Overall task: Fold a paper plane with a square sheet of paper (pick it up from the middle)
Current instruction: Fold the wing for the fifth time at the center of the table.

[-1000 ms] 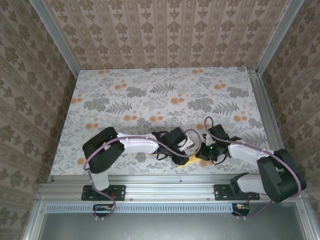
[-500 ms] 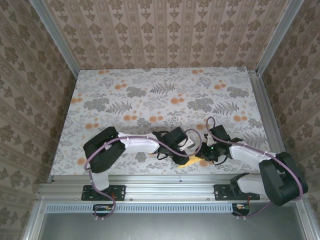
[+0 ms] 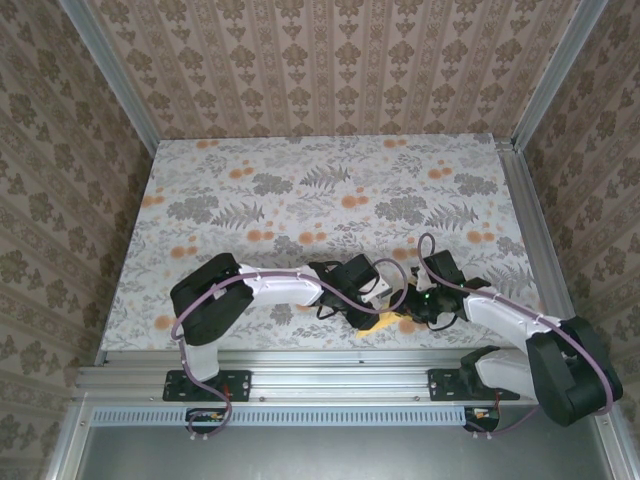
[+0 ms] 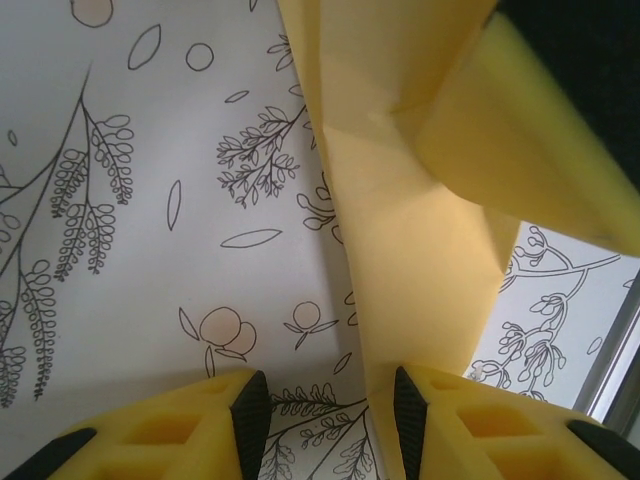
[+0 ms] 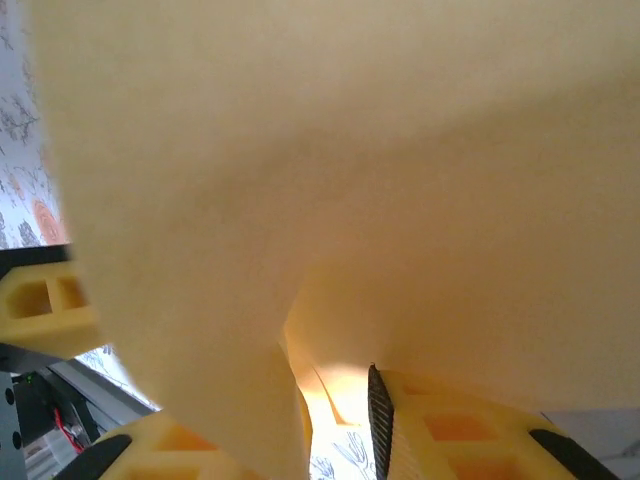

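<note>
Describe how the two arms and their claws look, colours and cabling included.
Both arms match: the left arm and right arm have white links between bulky black joints, each trailed by a looping purple cable. A green light glows at the right wrist. The left claw and right claw have yellow moulded fingers with black pads.

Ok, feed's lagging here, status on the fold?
Left gripper open, paper edge in the gap. Right gripper draped in paper, state unclear. Paper creased, partly folded.

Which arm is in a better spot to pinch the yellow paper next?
Probably left: the left gripper is open with the paper edge just inside its fingers. The right gripper is draped in paper, one finger hidden.
</note>
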{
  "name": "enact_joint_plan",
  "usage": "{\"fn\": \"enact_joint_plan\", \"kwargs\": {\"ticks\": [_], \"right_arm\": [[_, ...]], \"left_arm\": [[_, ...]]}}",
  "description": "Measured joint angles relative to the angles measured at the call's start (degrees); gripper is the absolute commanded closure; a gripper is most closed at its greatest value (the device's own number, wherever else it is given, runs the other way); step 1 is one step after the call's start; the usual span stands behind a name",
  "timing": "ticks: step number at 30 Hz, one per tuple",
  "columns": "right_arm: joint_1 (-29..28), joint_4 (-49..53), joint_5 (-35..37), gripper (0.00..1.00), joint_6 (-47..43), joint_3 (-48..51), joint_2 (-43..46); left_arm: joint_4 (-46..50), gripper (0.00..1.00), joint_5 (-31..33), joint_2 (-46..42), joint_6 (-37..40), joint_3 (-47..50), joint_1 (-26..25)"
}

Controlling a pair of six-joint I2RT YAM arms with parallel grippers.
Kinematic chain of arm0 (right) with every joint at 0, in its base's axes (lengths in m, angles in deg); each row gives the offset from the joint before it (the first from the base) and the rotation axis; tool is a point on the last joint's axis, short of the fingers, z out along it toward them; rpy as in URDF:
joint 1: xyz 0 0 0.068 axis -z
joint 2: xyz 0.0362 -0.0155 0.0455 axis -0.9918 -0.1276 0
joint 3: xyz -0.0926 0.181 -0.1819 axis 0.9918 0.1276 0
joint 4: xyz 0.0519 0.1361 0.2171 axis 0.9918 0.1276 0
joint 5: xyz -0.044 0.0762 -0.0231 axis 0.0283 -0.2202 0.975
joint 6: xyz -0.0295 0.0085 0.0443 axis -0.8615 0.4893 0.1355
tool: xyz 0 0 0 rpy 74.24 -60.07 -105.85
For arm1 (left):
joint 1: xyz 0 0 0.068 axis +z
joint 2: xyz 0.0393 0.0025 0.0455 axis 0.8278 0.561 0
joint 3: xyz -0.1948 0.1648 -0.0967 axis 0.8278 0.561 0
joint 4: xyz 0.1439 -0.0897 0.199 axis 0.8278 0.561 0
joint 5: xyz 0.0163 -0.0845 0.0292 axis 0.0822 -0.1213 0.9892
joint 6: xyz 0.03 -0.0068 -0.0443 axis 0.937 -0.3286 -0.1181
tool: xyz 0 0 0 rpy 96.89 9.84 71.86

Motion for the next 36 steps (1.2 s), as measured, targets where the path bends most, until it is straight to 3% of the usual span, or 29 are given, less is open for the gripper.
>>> {"fn": "enact_joint_plan", "kwargs": {"ticks": [7,17,22,29,33,36], "right_arm": [[0.0,2.9,-0.3,0.64,1.6,-0.1,2.2],[-0.9,-2.3,-2.6,0.66,10.2,3.1,5.6],[-2.3,-4.2,-2.9,0.77,12.5,4.1,5.5],[-3.8,-6.2,-2.9,0.84,13.6,4.5,3.8],[-3.8,-6.1,-2.8,0.96,13.4,4.6,2.4],[-3.8,-6.1,-2.6,1.00,12.7,4.7,2.3]], "left_arm": [[0.2,0.58,0.4,0.1,0.6,-0.2,-0.2],[0.9,0.58,0.6,0.5,0.6,-0.9,-0.3],[1.0,0.58,0.6,0.6,0.6,-0.9,-0.3],[1.0,0.57,0.5,0.6,0.6,-0.9,-0.3],[1.0,0.56,0.4,0.5,0.6,-0.9,-0.3],[1.0,0.54,0.3,0.3,0.4,-0.9,-0.3]]}}
